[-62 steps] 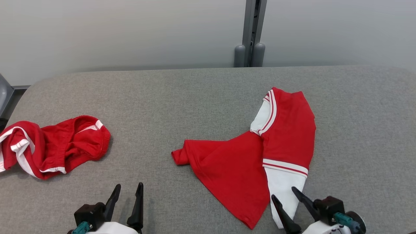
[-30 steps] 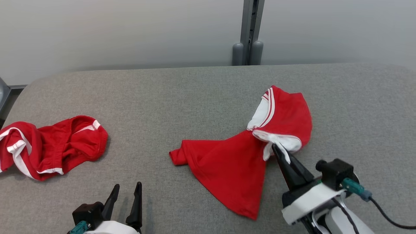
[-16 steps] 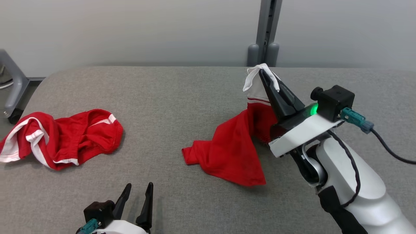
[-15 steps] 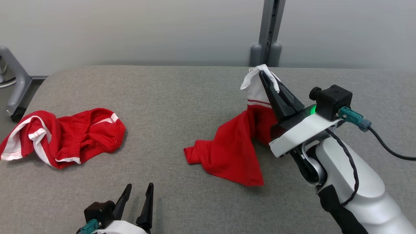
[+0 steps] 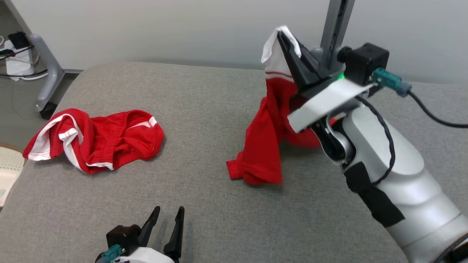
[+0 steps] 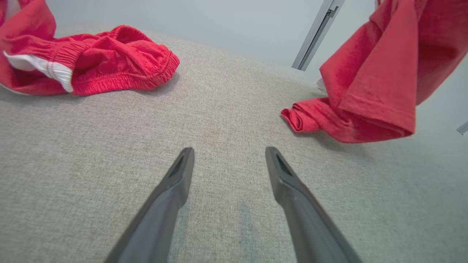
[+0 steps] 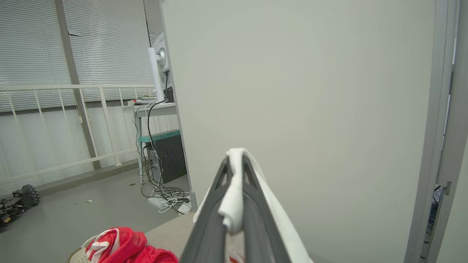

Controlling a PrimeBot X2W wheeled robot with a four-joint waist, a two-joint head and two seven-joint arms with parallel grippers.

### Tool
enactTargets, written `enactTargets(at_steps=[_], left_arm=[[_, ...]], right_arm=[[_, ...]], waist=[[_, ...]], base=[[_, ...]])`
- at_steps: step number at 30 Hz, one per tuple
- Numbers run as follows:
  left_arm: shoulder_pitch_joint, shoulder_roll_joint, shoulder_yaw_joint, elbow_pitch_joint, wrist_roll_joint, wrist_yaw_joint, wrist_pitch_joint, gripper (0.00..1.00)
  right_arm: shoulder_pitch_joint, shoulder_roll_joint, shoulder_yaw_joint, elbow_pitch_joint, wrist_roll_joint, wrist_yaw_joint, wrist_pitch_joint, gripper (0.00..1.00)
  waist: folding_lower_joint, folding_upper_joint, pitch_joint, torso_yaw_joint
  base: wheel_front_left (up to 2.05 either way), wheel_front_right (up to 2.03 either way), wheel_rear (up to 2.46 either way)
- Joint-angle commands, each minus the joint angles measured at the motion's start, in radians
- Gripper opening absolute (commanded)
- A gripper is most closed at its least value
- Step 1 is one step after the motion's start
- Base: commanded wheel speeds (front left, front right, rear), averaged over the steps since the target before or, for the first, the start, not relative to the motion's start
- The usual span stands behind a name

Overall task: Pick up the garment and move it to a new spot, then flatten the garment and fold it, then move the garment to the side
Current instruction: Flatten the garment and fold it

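Right wrist view: red-and-white shirt (image 7: 231, 204) clamped by its white end in the right end effector (image 7: 236, 157). Head view: hem rested mid-table (image 5: 204, 109); left end effector (image 5: 169, 210) spread apart; bare table toward the red shorts (image 5: 106, 140).

Lab or office: window blinds (image 7: 33, 47), cable-strewn desk (image 7: 153, 109), computer tower (image 7: 170, 157), pale partition panels (image 7: 292, 91).

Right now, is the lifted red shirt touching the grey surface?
Touching. Left wrist view: the rolled lower edge of the red shirt lies on the grey surface, with no gap beneath.
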State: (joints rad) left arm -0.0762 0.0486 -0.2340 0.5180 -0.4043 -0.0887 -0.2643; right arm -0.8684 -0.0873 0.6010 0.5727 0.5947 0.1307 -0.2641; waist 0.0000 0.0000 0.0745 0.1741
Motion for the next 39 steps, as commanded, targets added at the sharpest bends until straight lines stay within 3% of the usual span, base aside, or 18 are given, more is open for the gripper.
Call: enactTargets(at_steps=[1,5,11,22,23,24,27,30,39], left_arm=[[-0.027,0.003,-0.01,-0.002,-0.005,-0.008,0.0,1.0],[-0.048,0.004,-0.05,-0.003,-0.021,-0.007,0.0,1.0],[-0.057,0.004,-0.069,-0.008,-0.032,0.008,0.0,1.0],[-0.076,0.004,-0.057,-0.016,-0.013,0.01,0.0,1.0],[-0.081,0.004,-0.057,-0.016,-0.009,0.008,0.0,1.0],[-0.086,0.004,-0.056,-0.018,-0.004,0.007,0.0,1.0],[-0.092,0.004,-0.049,-0.021,0.01,0.005,0.0,1.0],[-0.09,0.004,-0.036,-0.022,0.025,0.002,0.0,1.0],[-0.053,0.004,-0.032,-0.032,0.025,-0.004,0.0,1.0]], right_arm=[[-0.045,0.003,0.002,0.004,-0.003,0.0,0.0,0.0],[-0.165,0.023,-0.063,-0.016,0.003,0.0,0.0,0.0],[-0.212,0.032,-0.275,0.011,-0.027,0.0,0.0,0.0],[0.13,-0.127,-0.431,0.225,-0.145,0.0,0.0,0.0],[0.162,-0.144,-0.45,0.252,-0.158,0.0,0.0,0.38],[0.187,-0.158,-0.481,0.277,-0.164,0.0,0.0,1.0],[0.271,-0.168,-0.564,0.301,-0.197,0.0,0.0,1.0],[0.369,-0.142,-0.645,0.21,-0.24,0.0,0.0,1.0],[0.586,-0.036,-0.678,-0.126,-0.388,0.0,0.0,1.0]], waist=[[0.0,0.0,0.009,0.018],[0.0,0.0,0.026,0.053],[0.0,0.0,0.04,0.061],[0.0,0.0,0.072,-0.024],[0.0,0.0,0.077,-0.032],[0.0,0.0,0.081,-0.04],[0.0,0.0,0.087,-0.067],[0.0,0.0,0.077,-0.105],[0.0,0.0,0.021,-0.19]], base=[[0.0,0.0,0.0],[0.0,0.0,0.0],[0.0,0.0,0.0],[0.0,0.0,0.0],[0.0,0.0,0.0],[0.0,0.0,0.0],[0.0,0.0,0.0],[0.0,0.0,0.0],[0.0,0.0,0.0]])
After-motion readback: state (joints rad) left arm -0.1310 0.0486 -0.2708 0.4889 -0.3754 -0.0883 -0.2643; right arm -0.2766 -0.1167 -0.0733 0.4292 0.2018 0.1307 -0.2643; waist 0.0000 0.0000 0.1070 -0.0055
